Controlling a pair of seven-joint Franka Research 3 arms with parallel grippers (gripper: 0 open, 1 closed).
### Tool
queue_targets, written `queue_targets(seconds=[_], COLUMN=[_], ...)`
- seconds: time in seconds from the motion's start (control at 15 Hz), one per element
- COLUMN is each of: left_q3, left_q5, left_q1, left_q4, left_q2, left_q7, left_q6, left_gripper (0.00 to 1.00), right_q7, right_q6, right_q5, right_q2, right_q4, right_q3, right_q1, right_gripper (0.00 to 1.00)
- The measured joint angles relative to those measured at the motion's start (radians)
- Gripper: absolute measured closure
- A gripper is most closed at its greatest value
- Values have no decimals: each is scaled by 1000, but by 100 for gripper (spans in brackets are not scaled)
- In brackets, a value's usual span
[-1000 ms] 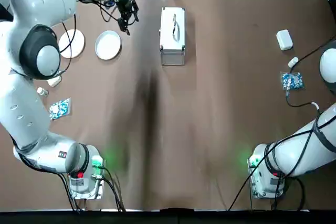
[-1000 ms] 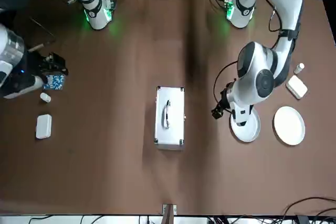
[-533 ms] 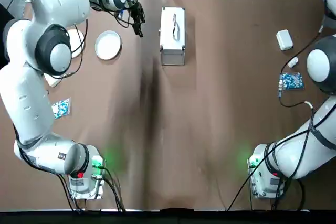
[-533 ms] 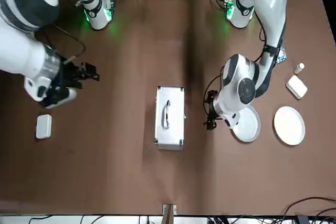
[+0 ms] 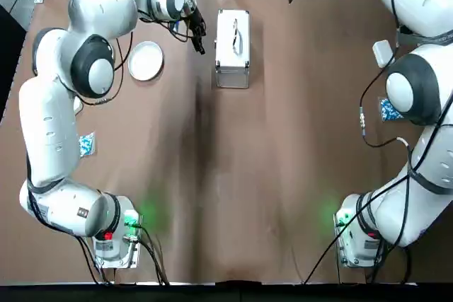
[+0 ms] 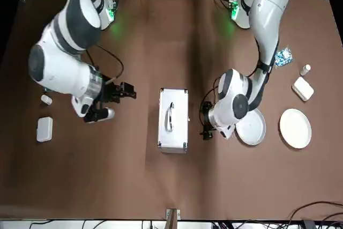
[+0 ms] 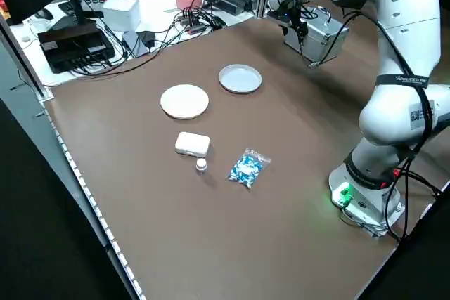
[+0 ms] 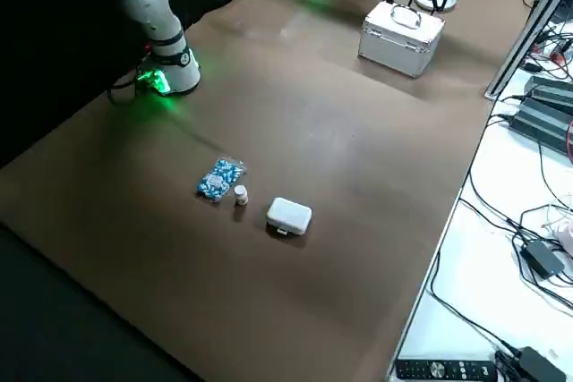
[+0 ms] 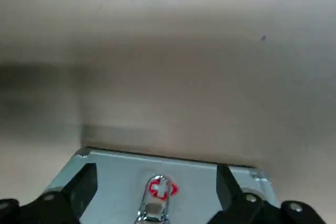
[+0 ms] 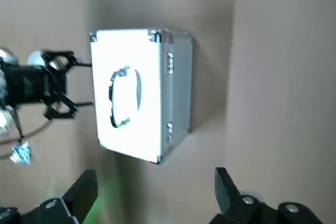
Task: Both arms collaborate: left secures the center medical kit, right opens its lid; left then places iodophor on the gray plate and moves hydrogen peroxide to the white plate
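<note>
Carefully holding left gripper (image 9: 156, 171) near the kit (image 6: 173, 120), on the side of the plates, in released state, with its two fingers spread widely and with nothing between. Keeping also right gripper (image 10: 156, 171) released and empty, on the opposite side of the kit, well apart from it. Can see the kit at the middle of the table (image 6: 177, 181), with lid closed and handle (image 6: 170, 116) on top. Can find gray plate (image 7: 240, 79) at the robot's left, and just beside it, farther out from the kit, white plate (image 7: 184, 102), both bare. Near white plate, can notice white box (image 7: 192, 144), with vial (image 7: 201, 164) and blue-white packet (image 7: 248, 168) close by. At the robot's right, can see another box (image 8: 289, 216), vial (image 8: 241, 194) and packet (image 8: 220, 180).
</note>
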Motion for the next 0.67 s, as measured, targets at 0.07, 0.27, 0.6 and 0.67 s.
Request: queue_targets(seconds=[0.07,0.27,0.6,0.67], left_q3=[0,-1,-2,-2], left_q5=[0,0,0,0], left_q1=[-10,-34,-51,-55], left_q4=[4,5,6,6], left_q2=[4,7,10,14], left_q7=[-4,-15,-35,-39], left_q6=[0,0,24,28], left_gripper=[0,0,0,0], right_q7=[26,113,234,239], right_q6=[34,146,335,364], right_q5=[12,18,18,18], right_q2=[9,50,163,182], right_q4=[0,-1,-1,-1], right_q3=[0,1,2,2], right_q1=[15,79,182,191], right_gripper=[1,1,6,11])
